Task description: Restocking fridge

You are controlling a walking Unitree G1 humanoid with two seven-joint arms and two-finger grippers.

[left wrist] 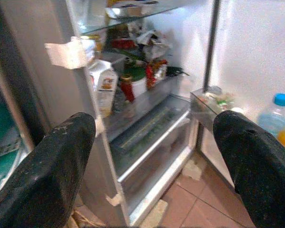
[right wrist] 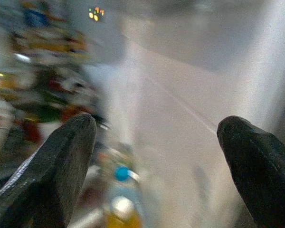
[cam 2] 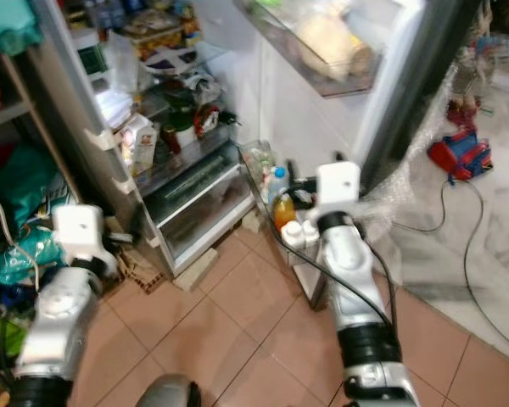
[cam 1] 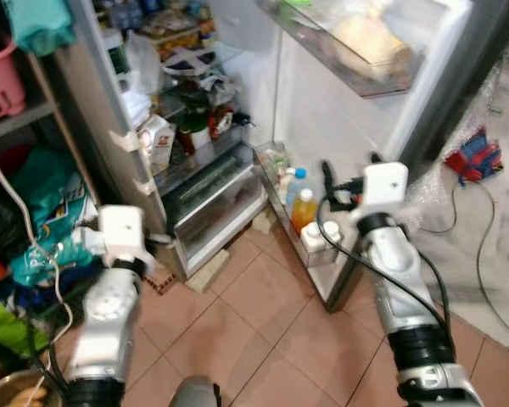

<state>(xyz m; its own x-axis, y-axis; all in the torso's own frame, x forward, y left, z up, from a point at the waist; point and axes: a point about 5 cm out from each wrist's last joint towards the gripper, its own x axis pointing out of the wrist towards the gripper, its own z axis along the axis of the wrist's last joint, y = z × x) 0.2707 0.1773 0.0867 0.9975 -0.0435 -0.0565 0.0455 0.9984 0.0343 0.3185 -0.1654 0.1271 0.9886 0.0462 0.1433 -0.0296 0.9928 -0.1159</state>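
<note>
The fridge stands open, its shelves packed with food. A milk carton [cam 1: 157,140] stands on a lower shelf above the clear crisper drawer [cam 1: 220,199]. The bottom door shelf [cam 1: 276,182] holds a blue-capped bottle [cam 1: 295,180], an orange juice bottle [cam 1: 303,208] and white bottles [cam 1: 316,239]. My right gripper [cam 1: 349,170] hangs open just above that door shelf, nothing between its fingers [right wrist: 61,161]. My left gripper [left wrist: 154,128] is open too, held low in front of the fridge's left edge and pointing at the drawer.
A shelf unit with a pink basket [cam 1: 0,80] and teal bags [cam 1: 42,203] crowds the left. Bubble wrap hangs on the outside of the fridge door; a red-and-blue object [cam 1: 475,157] and a cable [cam 1: 483,254] lie on the floor at right. The upper door shelf [cam 1: 365,51] juts out overhead.
</note>
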